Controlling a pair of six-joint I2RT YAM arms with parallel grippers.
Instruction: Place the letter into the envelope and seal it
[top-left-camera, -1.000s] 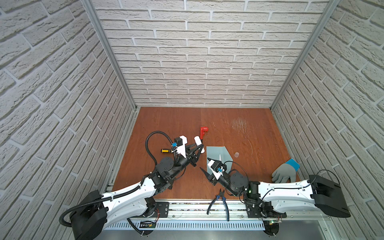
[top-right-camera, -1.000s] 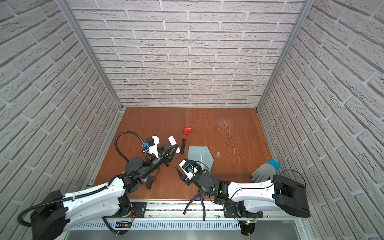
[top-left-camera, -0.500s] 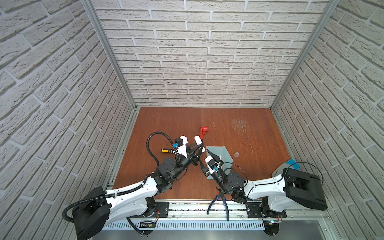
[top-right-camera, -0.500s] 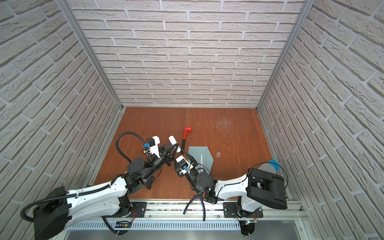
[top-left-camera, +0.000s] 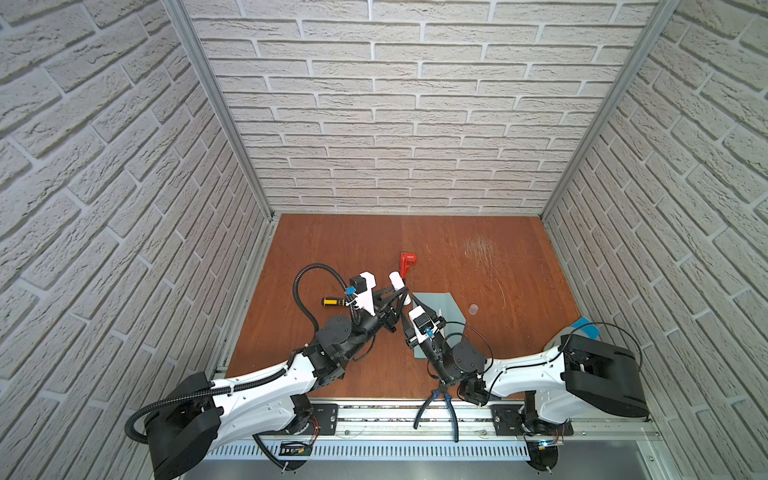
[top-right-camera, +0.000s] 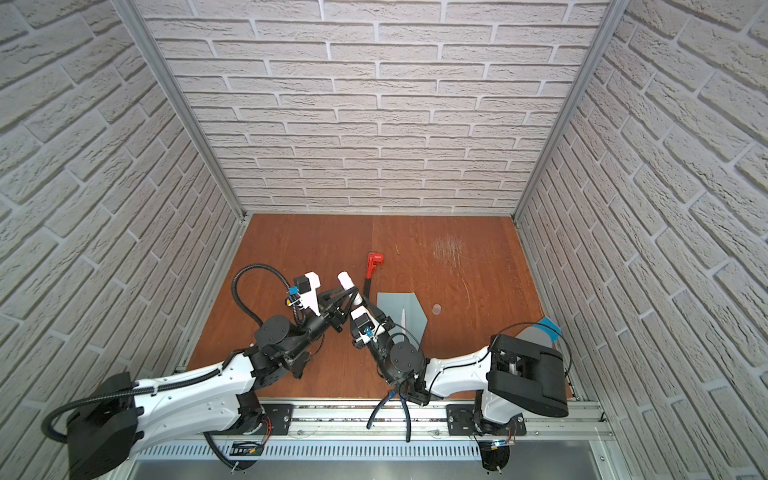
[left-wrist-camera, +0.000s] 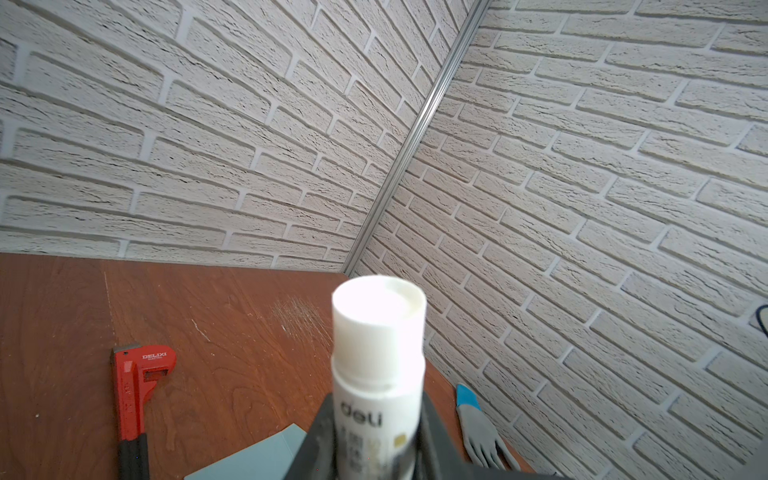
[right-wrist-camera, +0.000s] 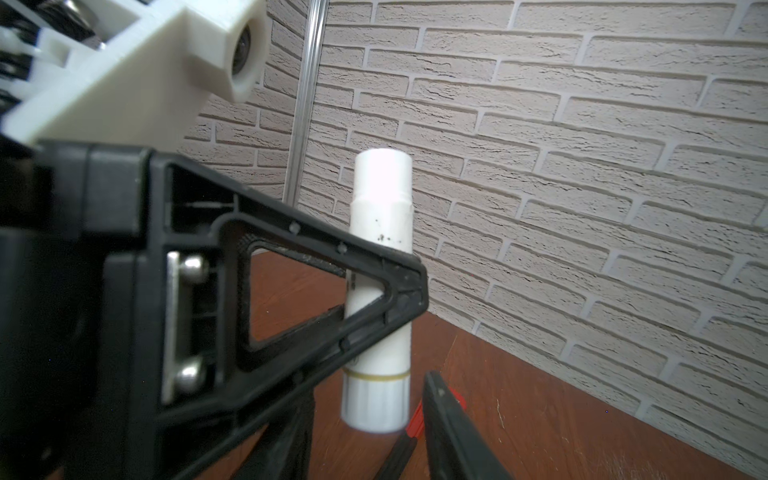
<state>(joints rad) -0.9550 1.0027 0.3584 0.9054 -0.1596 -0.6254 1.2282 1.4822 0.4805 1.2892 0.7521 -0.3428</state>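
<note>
White plastic glue stick (left-wrist-camera: 378, 353) clamped in my left end effector (left-wrist-camera: 374, 440); right end effector (right-wrist-camera: 370, 434) at its ribbed base, grip unclear.

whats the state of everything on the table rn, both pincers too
left pincer: shut on the glue stick
glue stick: held around its middle
right pincer: open, close by the stick's base
envelope: flat on the table, flap looks open, unsealed
letter: not clearly visible
pipe wrench: lying flat, untouched
screwdriver: lying flat, untouched
pliers: at the front edge, handles spread
glove: lying flat, untouched
</note>
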